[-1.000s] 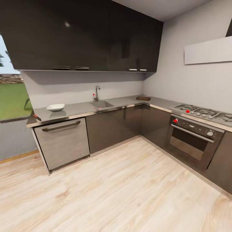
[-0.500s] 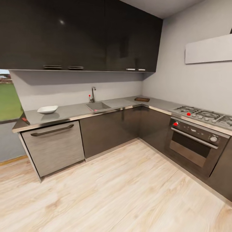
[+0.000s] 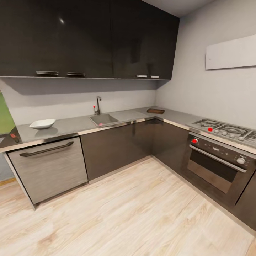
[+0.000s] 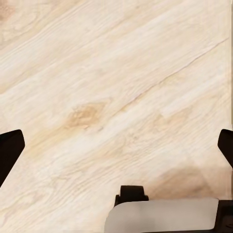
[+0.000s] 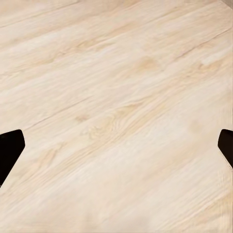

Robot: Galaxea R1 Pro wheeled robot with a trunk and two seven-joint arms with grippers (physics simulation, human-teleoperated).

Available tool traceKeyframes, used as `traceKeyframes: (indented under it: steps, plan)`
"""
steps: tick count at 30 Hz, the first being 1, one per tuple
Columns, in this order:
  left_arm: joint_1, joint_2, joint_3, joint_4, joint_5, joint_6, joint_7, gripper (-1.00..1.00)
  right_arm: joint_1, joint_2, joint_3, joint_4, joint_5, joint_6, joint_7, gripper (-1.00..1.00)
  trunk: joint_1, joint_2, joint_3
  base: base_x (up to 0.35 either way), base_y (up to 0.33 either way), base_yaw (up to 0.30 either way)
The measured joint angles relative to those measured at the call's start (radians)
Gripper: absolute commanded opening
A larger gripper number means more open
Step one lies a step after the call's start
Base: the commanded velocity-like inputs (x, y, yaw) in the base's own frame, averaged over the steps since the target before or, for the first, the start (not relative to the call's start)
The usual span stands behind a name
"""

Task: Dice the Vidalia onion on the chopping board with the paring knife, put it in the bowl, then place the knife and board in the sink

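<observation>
A dark-cabineted kitchen wraps an L-shaped grey countertop point(image 3: 71, 125) around a pale wood floor point(image 3: 135, 213), with a stove and oven point(image 3: 217, 160) along the arm at three o'clock. In the head view the sink point(image 3: 104, 120) sits near eleven o'clock, its faucet point(image 3: 97, 105) rising behind it. A small pink spot in the basin is probably the Vidalia onion point(image 3: 100, 124), though it is too small to be sure. The white bowl point(image 3: 42, 123) rests on the counter toward nine o'clock, well apart from the sink, and a red handle at the counter's far end beyond it looks like the paring knife point(image 3: 14, 137). The chopping board point(image 3: 156, 111) lies in the corner toward one o'clock.

The robot stands well back from the counter, so the step in hand appears to be the approach. Both wrist cameras look down at floorboards. The left gripper point(image 4: 116, 150) and right gripper point(image 5: 116, 150) each show dark fingertips at opposite edges of their views, spread wide and carrying nothing.

The onion should be light, firm and round, with a smooth skin that may slip, so a hold across its widest part would suit best. The knife is best taken by the handle. The board is stiff and flat, so an edge grip seems likeliest.
</observation>
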Motion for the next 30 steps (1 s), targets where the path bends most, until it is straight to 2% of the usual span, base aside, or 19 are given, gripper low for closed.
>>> traceKeyframes:
  steps: [30]
  plan:
    - [0.0, -0.002, 0.0, 0.0, 0.0, 0.001, 0.0, 1.0, 0.0, 0.003, -0.001, 0.0, 0.0, 0.0, 0.0, 1.0, 0.0, 0.0, 0.0, 0.285, -0.145, 0.0]
